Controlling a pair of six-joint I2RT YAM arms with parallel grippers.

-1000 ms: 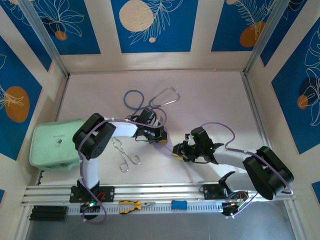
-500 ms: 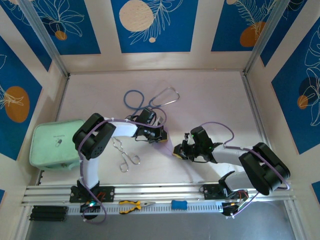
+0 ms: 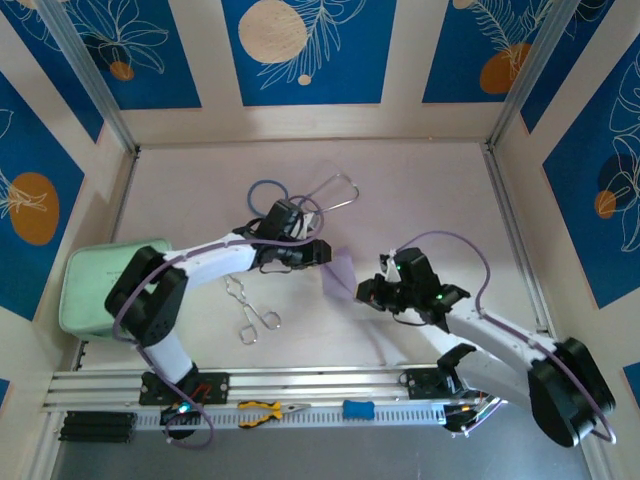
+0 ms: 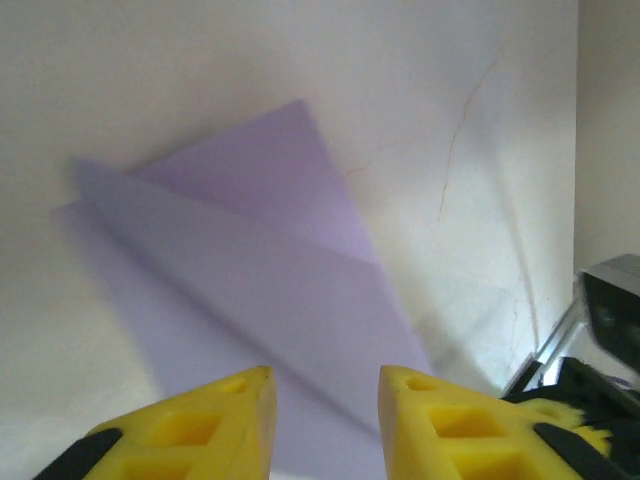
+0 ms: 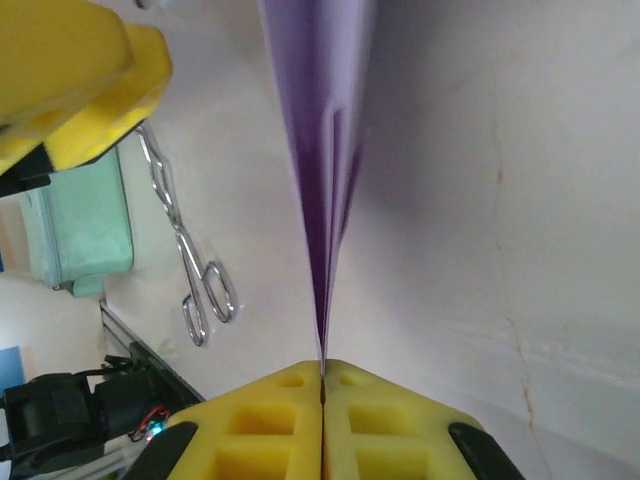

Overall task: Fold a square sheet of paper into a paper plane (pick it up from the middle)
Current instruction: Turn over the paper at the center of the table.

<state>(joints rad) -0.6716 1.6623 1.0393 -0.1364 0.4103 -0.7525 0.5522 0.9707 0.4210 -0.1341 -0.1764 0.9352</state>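
At the middle of the worktop [image 3: 430, 190], the left gripper [image 4: 325, 385] has spread its jaws, releasing the folded paper [image 4: 270, 270]; the right gripper [image 5: 322, 375] has its jaws now pinching the paper's edge.

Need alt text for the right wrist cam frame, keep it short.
The right gripper, yellow-fingered, is shut on the folded lilac paper, seen edge-on and running up away from the camera over the pale table. Left of it lie metal forceps and a mint-green pouch; the left gripper sits at the top left corner.
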